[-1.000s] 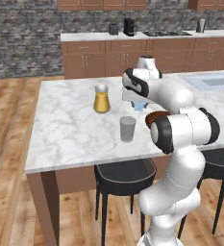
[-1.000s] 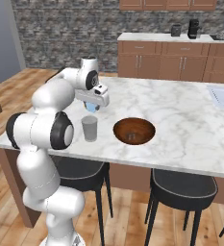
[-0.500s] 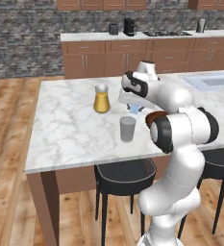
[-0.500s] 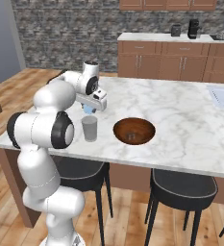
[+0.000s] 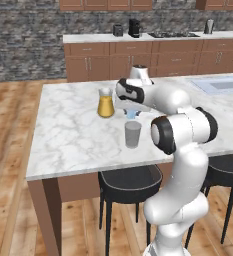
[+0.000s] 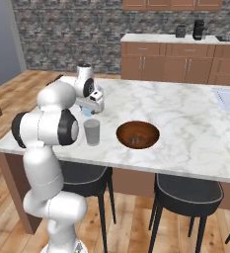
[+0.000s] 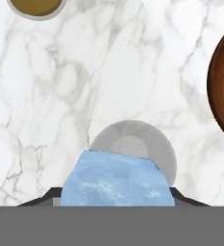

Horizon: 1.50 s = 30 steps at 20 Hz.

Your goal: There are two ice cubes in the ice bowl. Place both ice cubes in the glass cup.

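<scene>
Left base view: the claw (image 5: 132,112) hangs over the marble tabletop (image 5: 68,130), clamped on a pale ice cube (image 5: 133,115), the glass cup (image 5: 133,134) just below it.

Right base view: the ice bowl (image 6: 137,134) sits off beside the claw, a second cube (image 6: 133,142) inside.

Hand view: the held cube looms large, with the cup's mouth straight beneath.
</scene>
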Available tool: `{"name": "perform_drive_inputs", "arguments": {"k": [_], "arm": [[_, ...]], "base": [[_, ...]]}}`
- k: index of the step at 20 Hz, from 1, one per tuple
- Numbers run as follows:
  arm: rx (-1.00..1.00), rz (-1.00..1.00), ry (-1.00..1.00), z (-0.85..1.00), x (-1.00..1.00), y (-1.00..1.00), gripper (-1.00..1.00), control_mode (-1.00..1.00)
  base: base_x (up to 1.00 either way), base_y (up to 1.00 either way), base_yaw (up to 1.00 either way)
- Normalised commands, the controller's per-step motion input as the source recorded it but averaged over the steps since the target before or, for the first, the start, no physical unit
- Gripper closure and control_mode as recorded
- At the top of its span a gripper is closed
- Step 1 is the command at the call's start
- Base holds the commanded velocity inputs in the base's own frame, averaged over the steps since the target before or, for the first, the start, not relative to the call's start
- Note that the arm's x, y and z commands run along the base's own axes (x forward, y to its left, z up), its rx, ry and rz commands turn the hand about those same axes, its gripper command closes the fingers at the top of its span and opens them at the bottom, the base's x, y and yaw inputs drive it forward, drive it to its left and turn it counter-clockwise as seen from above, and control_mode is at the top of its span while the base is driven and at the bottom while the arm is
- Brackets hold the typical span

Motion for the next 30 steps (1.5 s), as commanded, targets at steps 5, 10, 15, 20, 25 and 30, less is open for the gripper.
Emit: {"name": "perform_drive_inputs", "arguments": {"k": [5,10,15,20,25,30], "arm": [[-0.14,0.00,0.00,-0.14,0.15,0.20,1.00,-1.00],[0.02,0.00,0.03,-0.09,0.14,0.00,1.00,-1.00],[0.00,0.00,0.03,-0.24,0.39,-0.02,1.00,-1.00],[0.00,0.00,0.01,-0.22,0.47,-0.07,1.00,-1.00],[0.00,0.00,0.01,-0.27,0.31,-0.09,1.00,-1.00],[0.00,0.00,0.01,-0.33,0.10,-0.03,1.00,-1.00]], "base": [[0.00,0.00,0.00],[0.00,0.00,0.00],[0.00,0.00,0.00],[0.00,0.00,0.00],[0.00,0.00,0.00],[0.00,0.00,0.00]]}}
